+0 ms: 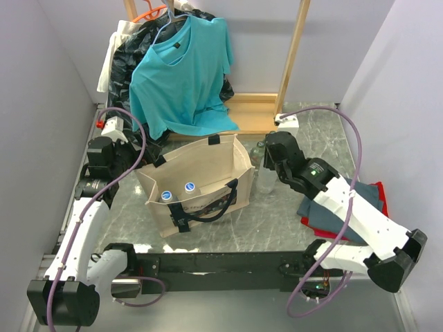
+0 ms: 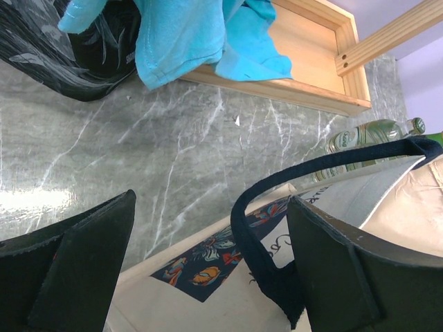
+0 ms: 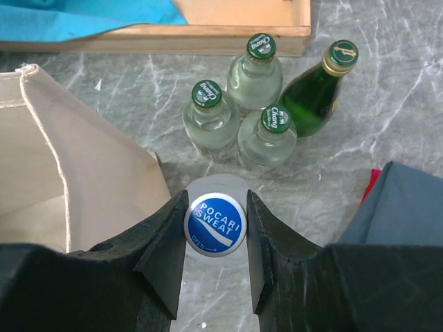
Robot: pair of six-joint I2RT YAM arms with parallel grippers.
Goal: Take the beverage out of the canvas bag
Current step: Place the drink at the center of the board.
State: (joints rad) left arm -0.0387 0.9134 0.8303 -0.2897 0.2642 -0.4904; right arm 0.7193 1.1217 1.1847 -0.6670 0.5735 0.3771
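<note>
The beige canvas bag (image 1: 208,160) stands open mid-table with two blue-capped bottles (image 1: 166,196) upright inside. My right gripper (image 3: 215,207) is just right of the bag wall (image 3: 55,173). It is shut on the neck of a clear bottle with a blue Pocari Sweat cap (image 3: 215,223), and both fingers touch the cap. My left gripper (image 2: 211,204) is open at the bag's back left corner. The bag's black strap handle (image 2: 242,221) loops between its fingers, close to the right finger (image 2: 332,263). The printed picture (image 2: 201,266) shows below.
Three green-capped clear bottles (image 3: 252,76) and a green glass bottle (image 3: 315,97) stand just beyond the held bottle. A wooden rack base (image 1: 249,114), a hanging teal shirt (image 1: 183,69) and a black plastic bag (image 2: 62,55) are behind. Folded grey and red cloths (image 1: 332,207) lie right.
</note>
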